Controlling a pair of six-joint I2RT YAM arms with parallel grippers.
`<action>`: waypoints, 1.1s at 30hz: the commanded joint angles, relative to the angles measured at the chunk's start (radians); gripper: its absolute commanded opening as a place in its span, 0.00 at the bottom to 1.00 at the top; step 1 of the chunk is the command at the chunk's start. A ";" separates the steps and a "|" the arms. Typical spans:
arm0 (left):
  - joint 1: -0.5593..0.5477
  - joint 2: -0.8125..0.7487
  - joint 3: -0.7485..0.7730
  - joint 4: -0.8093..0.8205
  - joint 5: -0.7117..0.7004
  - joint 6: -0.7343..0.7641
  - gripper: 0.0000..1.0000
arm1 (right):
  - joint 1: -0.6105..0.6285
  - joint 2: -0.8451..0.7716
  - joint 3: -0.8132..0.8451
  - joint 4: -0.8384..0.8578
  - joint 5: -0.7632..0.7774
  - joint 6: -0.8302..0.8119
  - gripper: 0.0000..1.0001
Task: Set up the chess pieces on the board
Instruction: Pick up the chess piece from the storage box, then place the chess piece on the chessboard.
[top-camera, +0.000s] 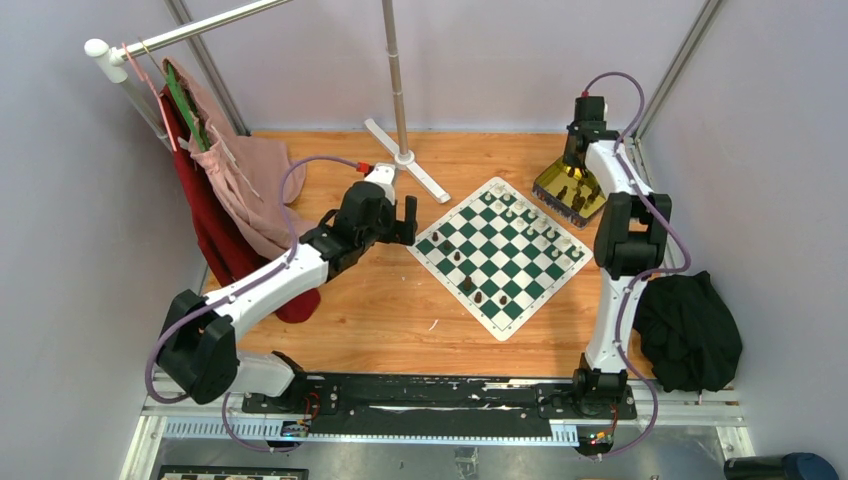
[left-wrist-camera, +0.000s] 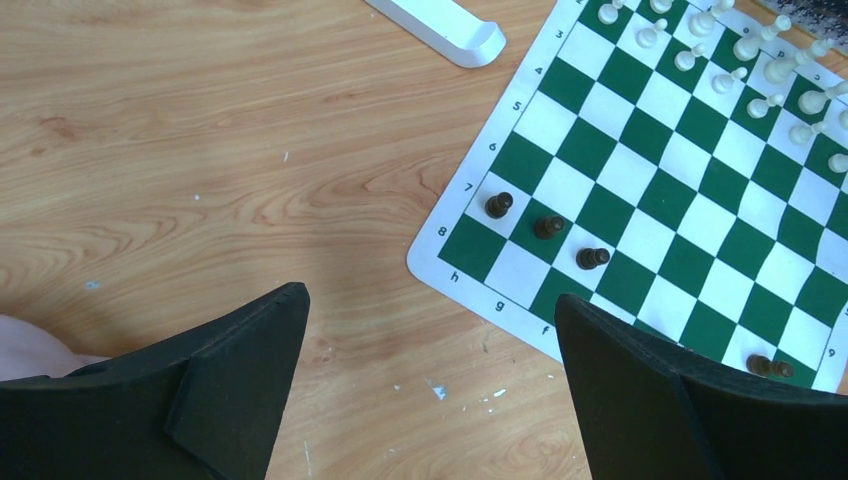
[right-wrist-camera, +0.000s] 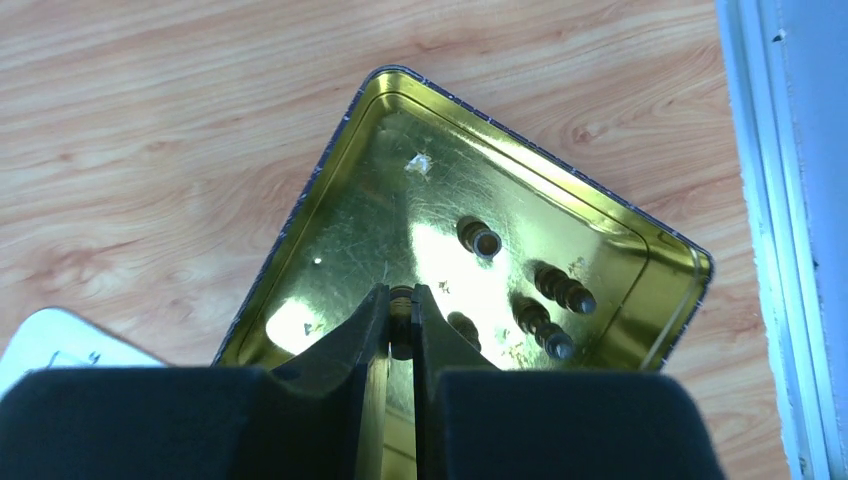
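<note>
The green and white board (top-camera: 500, 255) lies in the middle of the wooden table. White chess pieces (left-wrist-camera: 745, 45) stand in rows along its far right side, and a few dark pieces (left-wrist-camera: 548, 227) stand near its left edge. My left gripper (left-wrist-camera: 430, 300) hovers open over bare wood just left of the board (left-wrist-camera: 700, 200), with nothing between its fingers. Over the gold tin (right-wrist-camera: 400, 200) at the far right, my right gripper (right-wrist-camera: 401, 300) is shut on a dark chess piece (right-wrist-camera: 401, 325). Several more dark pieces (right-wrist-camera: 565, 288) lie in the tin.
A white stand foot (left-wrist-camera: 440, 25) rests on the table behind the board. Red and pink garments (top-camera: 215, 170) hang from a rack at the left. A black cloth (top-camera: 688, 330) lies at the right edge, beside my right arm.
</note>
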 joint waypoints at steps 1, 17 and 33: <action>0.007 -0.062 -0.030 -0.020 -0.017 -0.007 1.00 | 0.017 -0.113 -0.045 -0.020 0.027 -0.016 0.00; 0.006 -0.295 -0.141 -0.155 -0.017 -0.071 1.00 | 0.264 -0.613 -0.452 -0.048 0.071 -0.006 0.00; -0.029 -0.434 -0.180 -0.243 -0.022 -0.092 1.00 | 0.824 -1.023 -0.836 -0.240 0.262 0.265 0.00</action>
